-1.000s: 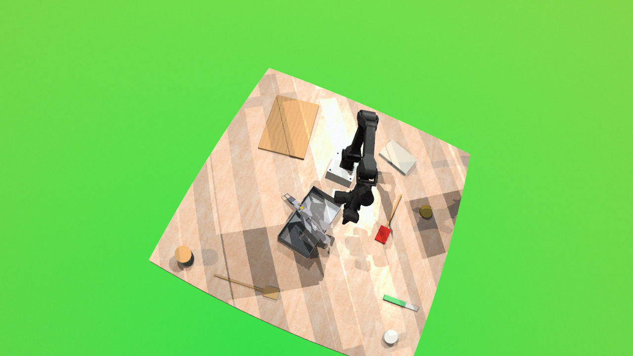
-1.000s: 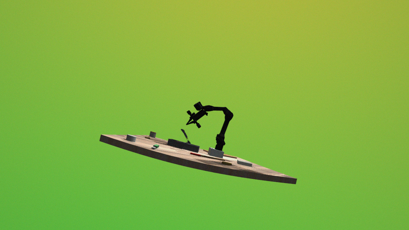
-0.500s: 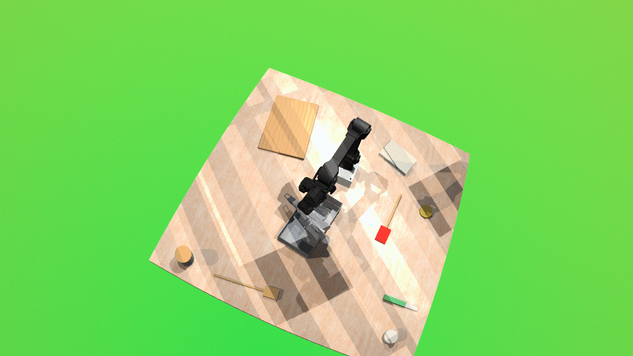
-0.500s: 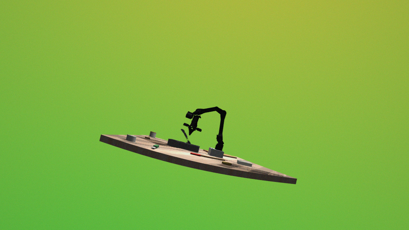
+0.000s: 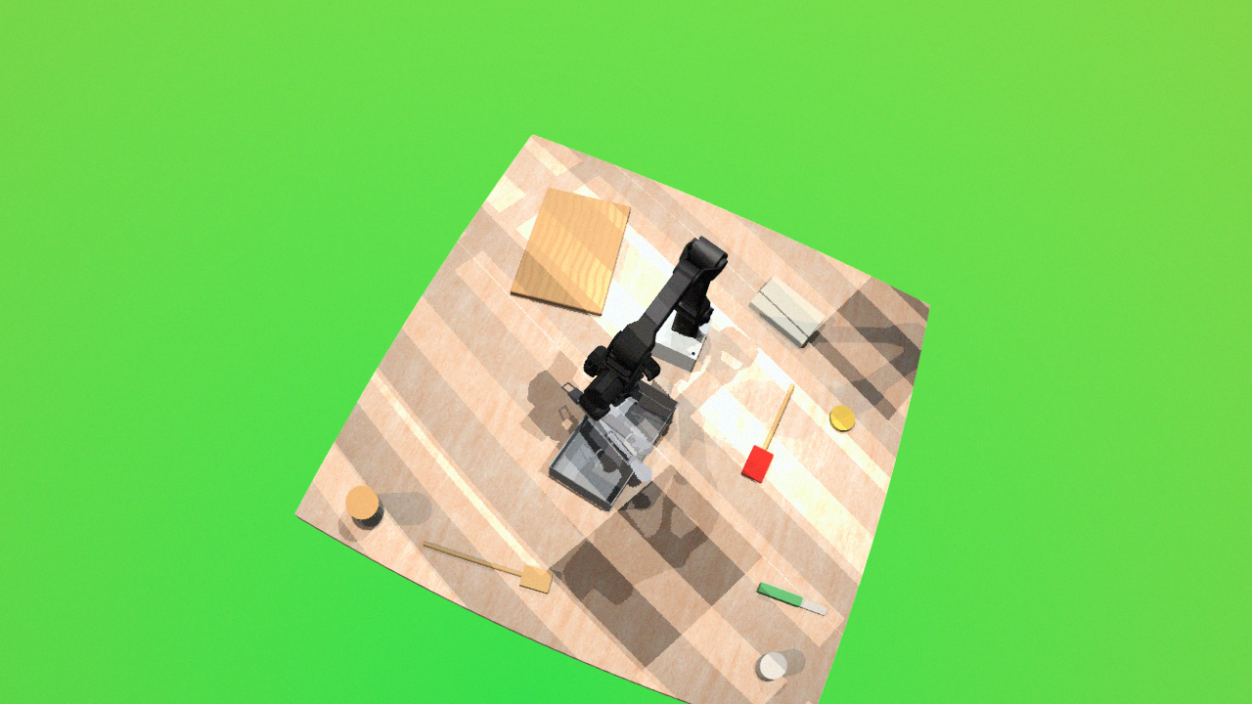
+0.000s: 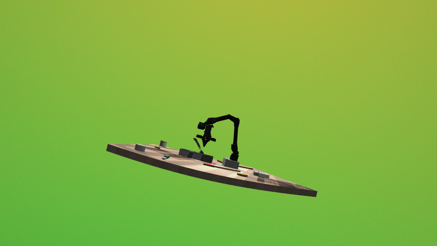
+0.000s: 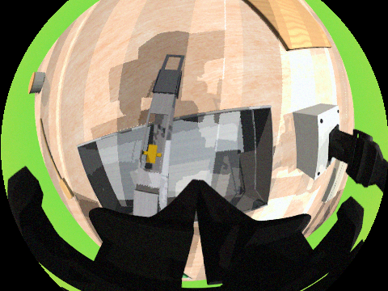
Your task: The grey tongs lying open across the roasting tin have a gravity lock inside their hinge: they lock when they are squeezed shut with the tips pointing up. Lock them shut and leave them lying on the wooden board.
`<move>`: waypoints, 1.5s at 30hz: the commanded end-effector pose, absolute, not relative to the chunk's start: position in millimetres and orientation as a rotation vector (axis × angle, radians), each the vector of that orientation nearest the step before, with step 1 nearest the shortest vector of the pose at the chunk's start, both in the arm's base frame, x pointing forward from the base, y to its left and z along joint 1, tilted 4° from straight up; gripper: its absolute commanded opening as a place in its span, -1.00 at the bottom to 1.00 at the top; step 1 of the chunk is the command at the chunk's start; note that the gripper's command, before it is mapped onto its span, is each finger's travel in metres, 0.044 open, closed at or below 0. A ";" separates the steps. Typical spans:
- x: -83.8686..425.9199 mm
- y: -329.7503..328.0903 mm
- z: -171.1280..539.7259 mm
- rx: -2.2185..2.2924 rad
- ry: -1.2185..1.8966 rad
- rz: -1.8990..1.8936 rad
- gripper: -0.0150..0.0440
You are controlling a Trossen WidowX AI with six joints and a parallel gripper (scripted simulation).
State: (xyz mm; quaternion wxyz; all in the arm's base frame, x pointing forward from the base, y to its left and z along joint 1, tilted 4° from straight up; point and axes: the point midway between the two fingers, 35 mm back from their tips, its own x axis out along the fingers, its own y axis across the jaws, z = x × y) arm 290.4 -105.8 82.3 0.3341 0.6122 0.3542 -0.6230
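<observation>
The grey tongs [image 5: 642, 469] [image 6: 197, 143] [image 7: 162, 105] lie open across the dark roasting tin [image 5: 580, 492] [image 6: 189, 153] [image 7: 262, 141]. One arm rises steeply out of the tin in the exterior view. The dark hinge end with its wire loop sticks out past the tin's rim in the wrist view, and a yellow piece sits along the tongs. My gripper [image 6: 205, 145] [image 7: 196, 184] is shut and empty, pointing down above the tin, beside the raised arm. Its fingers hide part of the tongs in the wrist view. The wooden board [image 5: 568, 249] [image 7: 307, 30] is bare.
The robot base [image 5: 678, 352] [image 7: 309, 141] stands near the tin. A grey block [image 5: 785, 312], a red spatula [image 5: 757, 463] and a yellow disc [image 5: 842, 418] lie to the right. A wooden turner [image 5: 535, 578], orange-topped jar [image 5: 362, 503], green-handled tool [image 5: 779, 594] and white cylinder [image 5: 772, 665] are farther off.
</observation>
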 end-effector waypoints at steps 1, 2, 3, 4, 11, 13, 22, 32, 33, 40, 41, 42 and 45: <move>291.2 -105.8 78.4 1.606 0.923 -1.627 -1.00; 291.3 -105.9 76.7 1.606 0.923 -1.627 -1.00; 291.4 -105.9 75.1 1.606 0.923 -1.627 -1.00; 291.5 -105.9 73.4 1.606 0.923 -1.627 -1.00; 291.7 -105.8 61.8 1.606 0.923 -1.627 -1.00; 291.7 -105.8 58.5 1.606 0.923 -1.627 -1.00; 291.2 -105.4 43.8 1.606 0.923 -1.627 -1.00; 289.7 -104.7 27.7 1.606 0.923 -1.627 -1.00; 289.5 -104.6 26.1 1.606 0.923 -1.627 -1.00; 289.1 -104.4 23.8 1.606 0.923 -1.627 -1.00; 289.4 -104.6 23.8 1.606 0.923 -1.627 -1.00; 289.8 -104.8 23.8 1.606 0.923 -1.627 -1.00; 292.6 -106.4 24.1 1.606 0.923 -1.627 -1.00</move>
